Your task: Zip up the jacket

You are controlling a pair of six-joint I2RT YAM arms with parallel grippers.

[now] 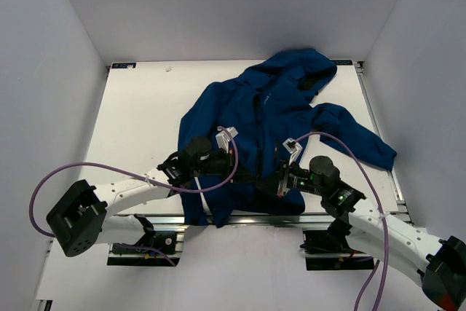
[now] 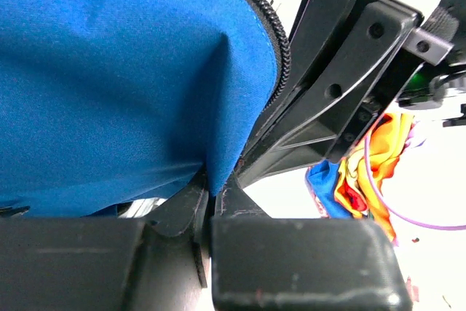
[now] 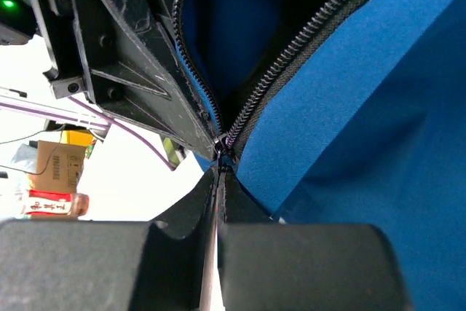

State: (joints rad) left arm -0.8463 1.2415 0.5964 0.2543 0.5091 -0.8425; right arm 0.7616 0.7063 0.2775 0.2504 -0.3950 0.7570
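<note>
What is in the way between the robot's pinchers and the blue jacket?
Nothing visible. The left gripper already pinches the bottom edge of the jacket, and the right gripper pinches the bottom end of the zipper, where both tooth rows meet.

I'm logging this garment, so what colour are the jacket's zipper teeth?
Black zipper teeth on the blue jacket; right wrist view shows them best.

No text can be read: the pale logo on the jacket, the dark stickers at the far corners of the table and a red-and-white label behind the right wrist are too small or blurred
</note>
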